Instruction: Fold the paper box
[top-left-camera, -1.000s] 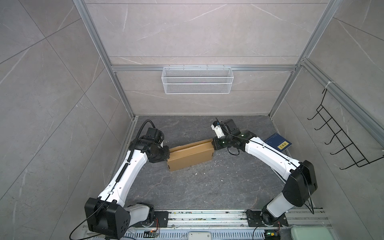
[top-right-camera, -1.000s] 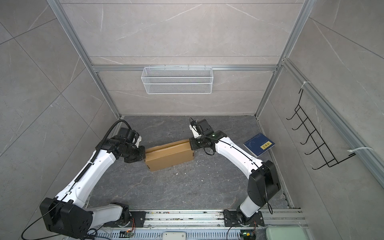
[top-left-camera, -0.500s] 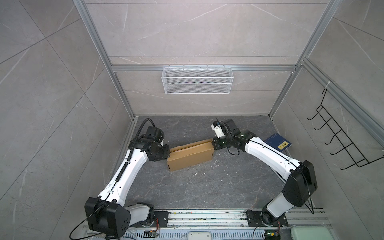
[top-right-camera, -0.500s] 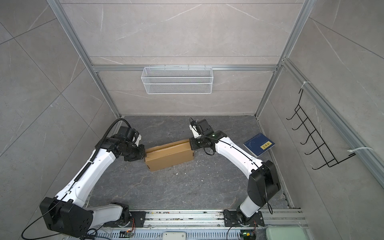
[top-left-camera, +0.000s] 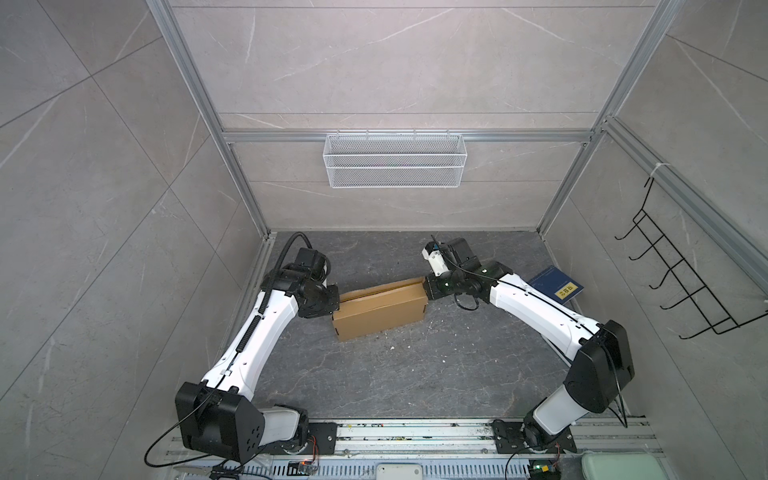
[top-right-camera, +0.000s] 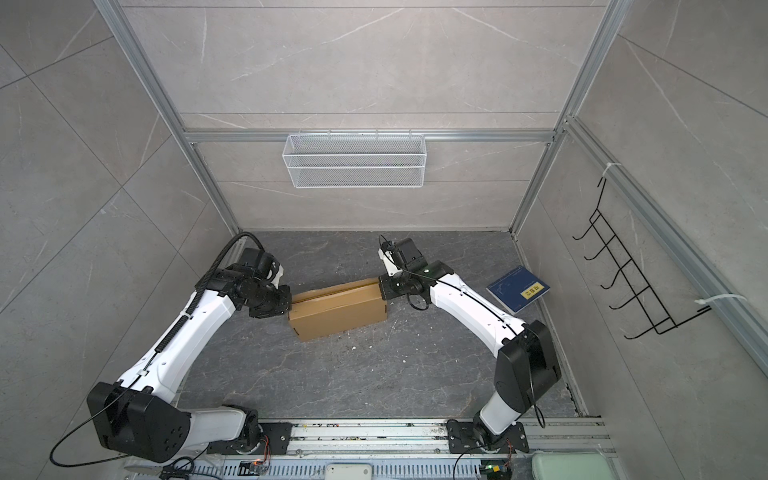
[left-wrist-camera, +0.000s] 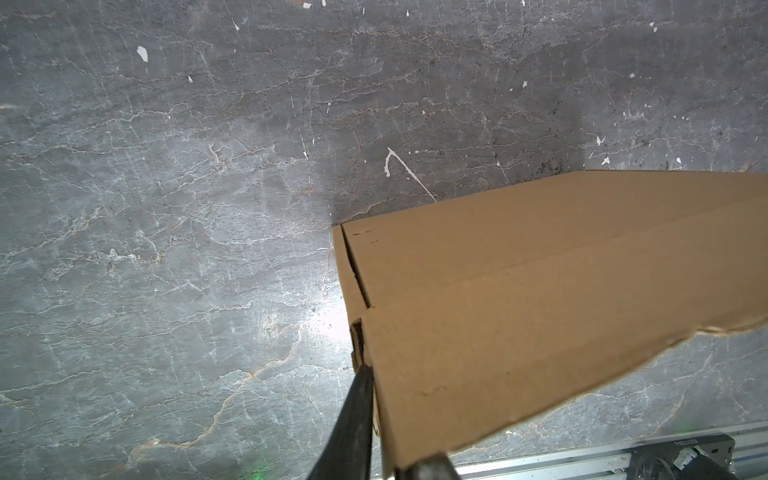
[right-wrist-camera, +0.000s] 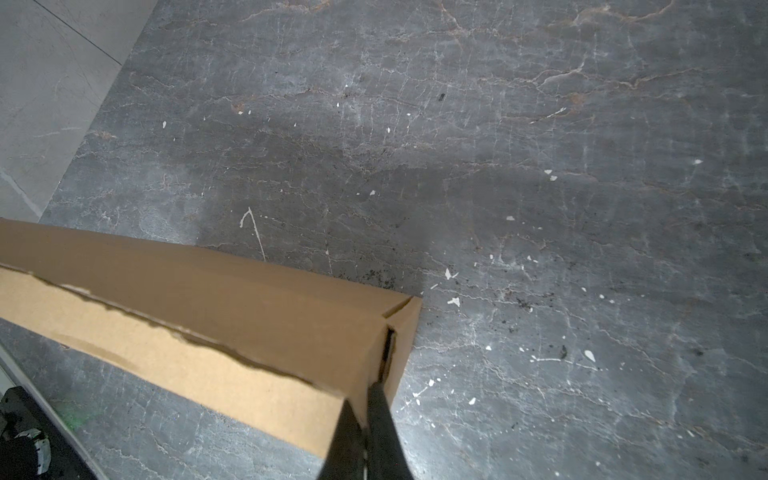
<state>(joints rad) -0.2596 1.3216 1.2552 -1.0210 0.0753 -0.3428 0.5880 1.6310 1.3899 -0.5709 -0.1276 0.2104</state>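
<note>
The paper box (top-left-camera: 380, 309), plain brown cardboard and folded into a long narrow shape with its top not yet closed, lies slanted on the dark stone floor between my two arms in both top views (top-right-camera: 338, 311). My left gripper (top-left-camera: 336, 305) is at the box's left end. In the left wrist view its fingers (left-wrist-camera: 359, 411) straddle the end wall of the paper box (left-wrist-camera: 519, 299), shut on it. My right gripper (top-left-camera: 427, 289) is at the right end. In the right wrist view it (right-wrist-camera: 362, 399) pinches the end flap of the paper box (right-wrist-camera: 208, 316), with the jaws shut on it.
A dark blue book (top-left-camera: 557, 286) with a yellow label lies at the right wall, behind my right arm. A white wire basket (top-left-camera: 395, 160) hangs on the back wall and a black hook rack (top-left-camera: 685, 282) on the right wall. The arms' base rail (top-left-camera: 415, 432) runs along the front.
</note>
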